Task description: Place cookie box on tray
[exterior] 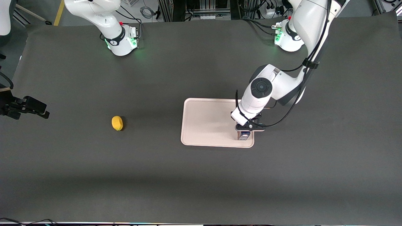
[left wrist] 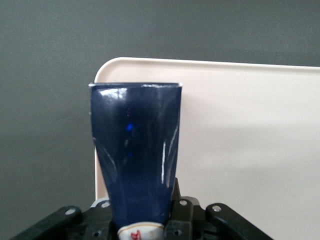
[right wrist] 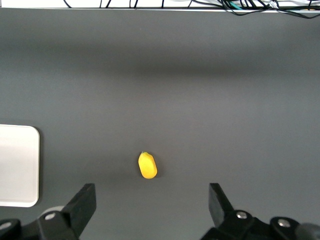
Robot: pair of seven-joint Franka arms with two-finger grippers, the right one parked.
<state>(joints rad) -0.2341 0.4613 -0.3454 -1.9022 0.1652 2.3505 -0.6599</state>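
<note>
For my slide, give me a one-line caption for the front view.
Left arm's gripper holds the cookie box over the tray corner; yellow lump lies apart.

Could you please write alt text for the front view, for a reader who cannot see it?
The gripper holds the cookie box upright over a corner of the tray, at the tray's edge nearest the camera. A yellow lump lies on the dark table, toward the parked arm's end.

The gripper (exterior: pixel 244 131) covers most of the cookie box (exterior: pixel 243 135) and one corner of the tray (exterior: pixel 201 122), so its grip can't be made out.
</note>
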